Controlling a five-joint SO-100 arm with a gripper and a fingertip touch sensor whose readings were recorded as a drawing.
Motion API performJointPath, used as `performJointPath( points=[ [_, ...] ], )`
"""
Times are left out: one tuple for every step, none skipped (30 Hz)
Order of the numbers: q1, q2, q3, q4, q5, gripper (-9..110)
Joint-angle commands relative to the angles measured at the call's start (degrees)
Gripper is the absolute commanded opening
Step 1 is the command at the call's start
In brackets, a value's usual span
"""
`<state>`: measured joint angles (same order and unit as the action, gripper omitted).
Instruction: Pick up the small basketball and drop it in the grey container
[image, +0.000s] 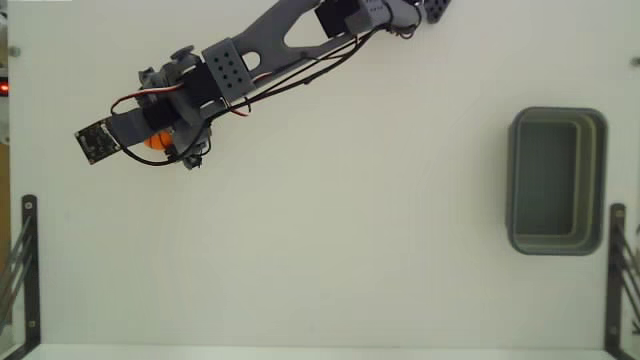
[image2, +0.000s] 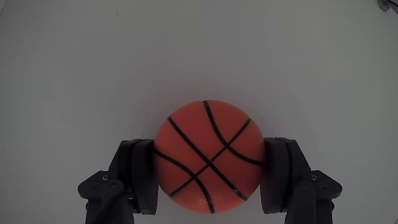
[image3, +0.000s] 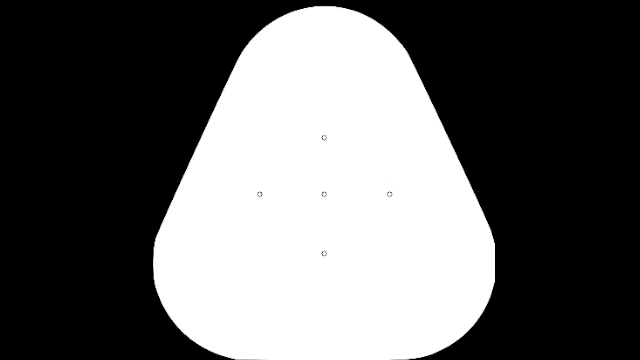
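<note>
Near the table's (image: 320, 250) upper-left corner in the fixed view, the fingers (image2: 140, 177) clamp the small basketball (image2: 209, 157) from both sides, well apart from the grey container (image: 557, 181).

arm (image: 270, 50): stretched from top edge down-left in fixed view | gripper (image2: 208, 171): low at arm's end | jaws: clamped on either side of small basketball (image2: 208, 157), touching it

The ball (image2: 208, 155) is orange with thin black curved seam lines crossing it. The claw (image2: 208, 177) fingers (image2: 138, 177) are matte black in the wrist view. The tub (image: 557, 180) is grey-green, darker inside. The arm (image: 260, 55) is grey with red and black wires; the table (image: 350, 250) is plain white.
</note>
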<state>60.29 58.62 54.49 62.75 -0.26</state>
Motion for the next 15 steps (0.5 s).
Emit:
performJointPath(
  points=[
    [-0.15, 2.65, -0.2, -1.37, 0.26, 95],
    [-0.15, 2.65, -0.2, -1.37, 0.26, 95],
    [-0.15, 2.65, -0.2, -1.37, 0.26, 94],
    [-0.15, 2.65, -0.2, -1.37, 0.26, 94],
    [-0.15, 2.65, -0.2, -1.37, 0.26, 94],
    [-0.15, 2.65, -0.2, -1.37, 0.26, 94],
    [-0.15, 2.65, -0.2, -1.37, 0.26, 93],
    [-0.15, 2.65, -0.2, -1.37, 0.26, 93],
    [-0.15, 2.65, -0.2, -1.37, 0.26, 93],
    [-0.15, 2.65, -0.2, -1.37, 0.26, 93],
    [-0.15, 2.65, -0.2, -1.37, 0.26, 92],
    [-0.15, 2.65, -0.2, -1.37, 0.26, 92],
    [-0.15, 2.65, -0.2, -1.37, 0.26, 92],
    [-0.15, 2.65, -0.2, -1.37, 0.26, 91],
    [-0.15, 2.65, -0.2, -1.37, 0.26, 91]
  ],
)
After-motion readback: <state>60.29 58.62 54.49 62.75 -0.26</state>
